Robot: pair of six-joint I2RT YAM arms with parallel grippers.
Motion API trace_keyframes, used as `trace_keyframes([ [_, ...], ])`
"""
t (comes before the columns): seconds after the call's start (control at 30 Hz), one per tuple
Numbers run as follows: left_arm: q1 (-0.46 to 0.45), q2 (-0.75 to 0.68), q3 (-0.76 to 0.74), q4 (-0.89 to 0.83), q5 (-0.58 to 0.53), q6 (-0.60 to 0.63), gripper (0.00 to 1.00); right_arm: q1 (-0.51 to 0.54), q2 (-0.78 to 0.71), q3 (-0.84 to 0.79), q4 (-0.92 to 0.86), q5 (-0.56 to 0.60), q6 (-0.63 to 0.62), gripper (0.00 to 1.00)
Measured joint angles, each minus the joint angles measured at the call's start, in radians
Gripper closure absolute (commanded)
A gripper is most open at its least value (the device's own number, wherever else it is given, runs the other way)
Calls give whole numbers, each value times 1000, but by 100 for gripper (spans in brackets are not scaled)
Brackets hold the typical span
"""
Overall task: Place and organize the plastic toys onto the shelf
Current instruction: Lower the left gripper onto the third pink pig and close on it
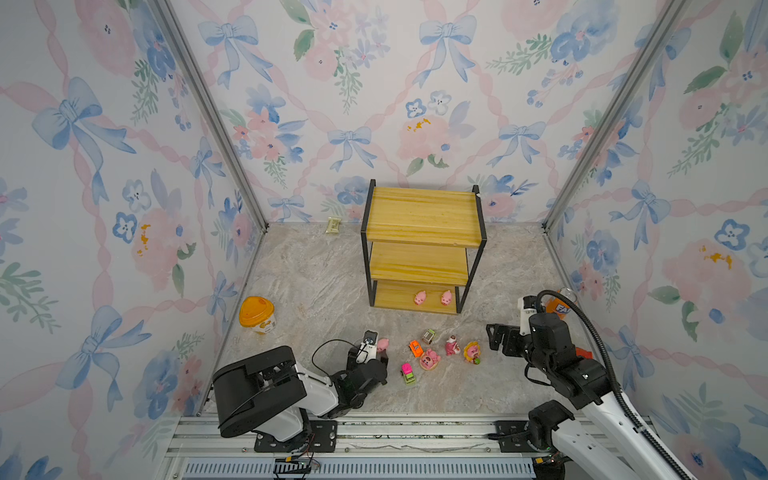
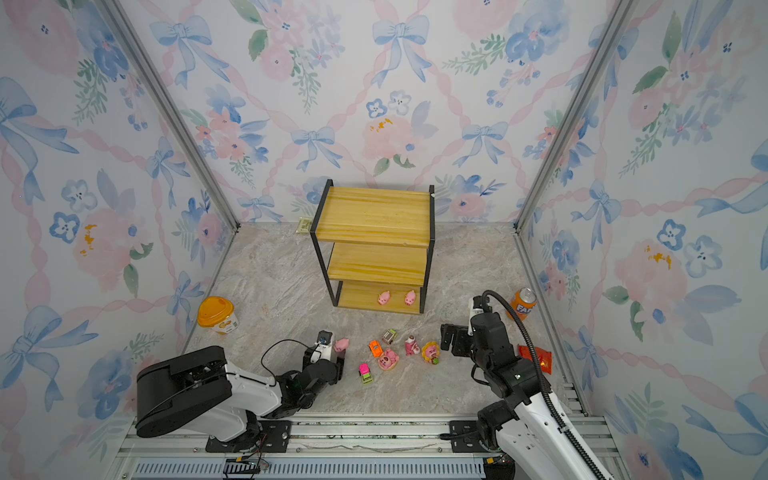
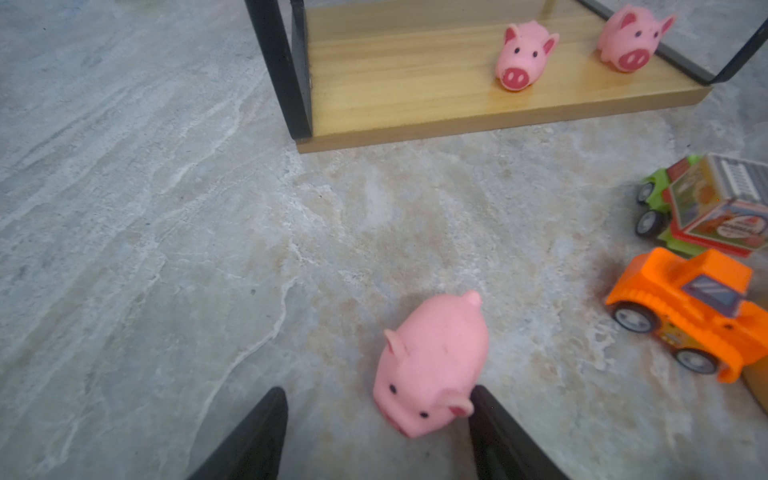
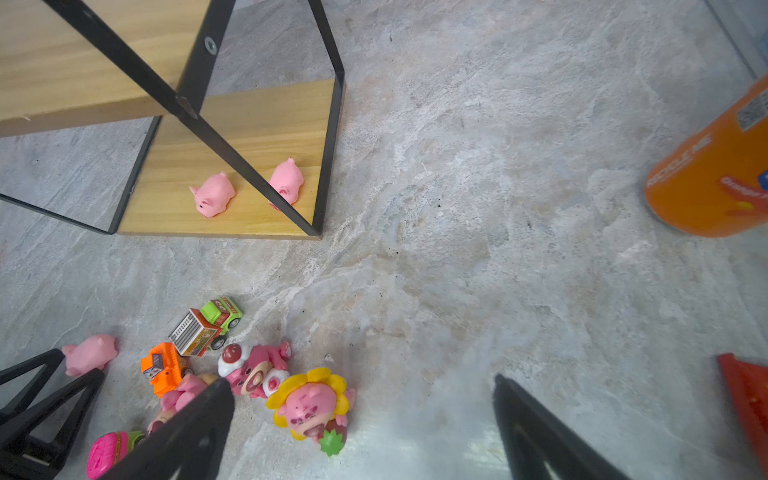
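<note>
Lining up left claw [image 3: 378, 390], jaws apart, on the loose pig [image 3: 432, 365] lying on the worktop [image 3: 124, 208] near left, likely bound for the two pigs [image 1: 420, 297] on the shelf [image 1: 419, 216] bottom board. Right claw [image 4: 361, 379] hangs wide apart, empty. Finger-to-pig contact unclear; left fingertips hard to make out in both top views.

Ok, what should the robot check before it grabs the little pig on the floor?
1. Is the left pincer open? Ok.
2. Is the floor pig centred between its fingers? Not ok, it sits close to one finger.
3. Is there free space on the shelf's bottom board beside the two pigs? Ok.
4. Is the orange car clear of that pincer? Ok.
5. Is the right pincer open and away from the floor pig? Ok.
</note>
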Motion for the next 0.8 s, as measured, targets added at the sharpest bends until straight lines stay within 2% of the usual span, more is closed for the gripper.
trace_keyframes([
  [0.47, 38, 55, 2, 83, 40, 22, 33, 0, 8, -1, 4, 0, 0, 0],
  [0.8, 55, 91, -8, 166, 78, 43, 43, 0, 29, -1, 7, 0, 0, 0],
])
